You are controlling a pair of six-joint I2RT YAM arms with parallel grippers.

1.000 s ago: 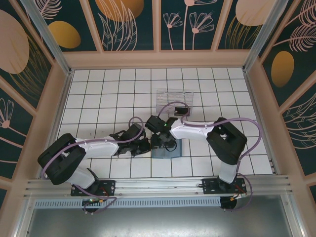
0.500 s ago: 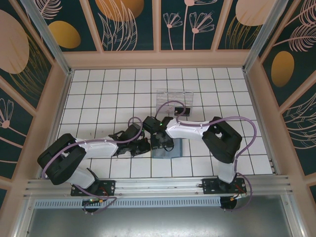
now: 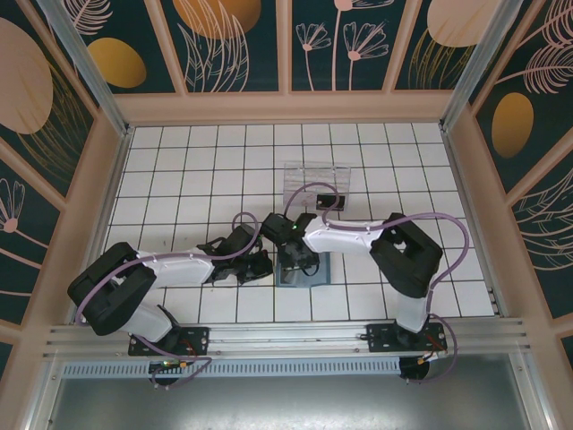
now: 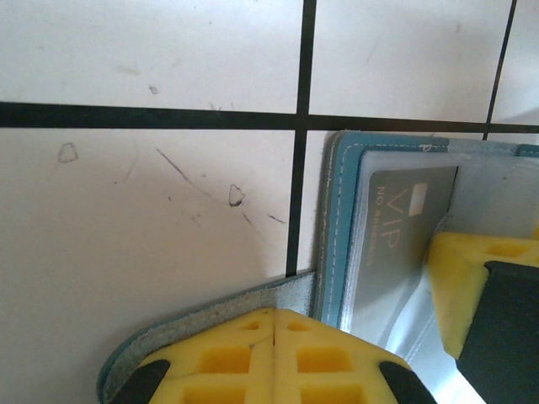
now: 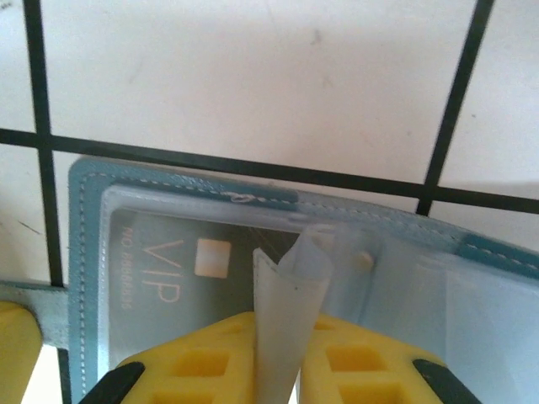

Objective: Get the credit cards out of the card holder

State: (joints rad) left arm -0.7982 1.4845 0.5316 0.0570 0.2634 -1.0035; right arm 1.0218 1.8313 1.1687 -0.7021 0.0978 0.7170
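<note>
1. White tiles with black grout lines form the surface (image 3: 179, 161), walled in by dark panels with a leaf pattern.
2. Over the last second the right claw (image 5: 278, 353) goes from half apart to nearly together, and its arm shifts a little above the card holder (image 5: 84, 252). It is now clamped on the clear pocket flap (image 5: 282, 295), which stands up curled between the yellow pads.
3. That grip is on the film, not on a card, so my judgement is that the pocket is being peeled open and the card is yet to be drawn.
4. The left claw (image 4: 274, 337) is together, unchanged, its tips at the holder's grey strap (image 4: 210, 316). Whether it pinches or pins the strap I cannot tell.
5. The greyish card (image 5: 168, 252) lies inside its pocket, under the film.
6. Further out, a black card (image 3: 331, 201) lies by the clear tray (image 3: 313, 175), apparently already out.
7. The greyish card reads "VIP". A small line beside it begins "NO"; the rest is too fine to read.
</note>
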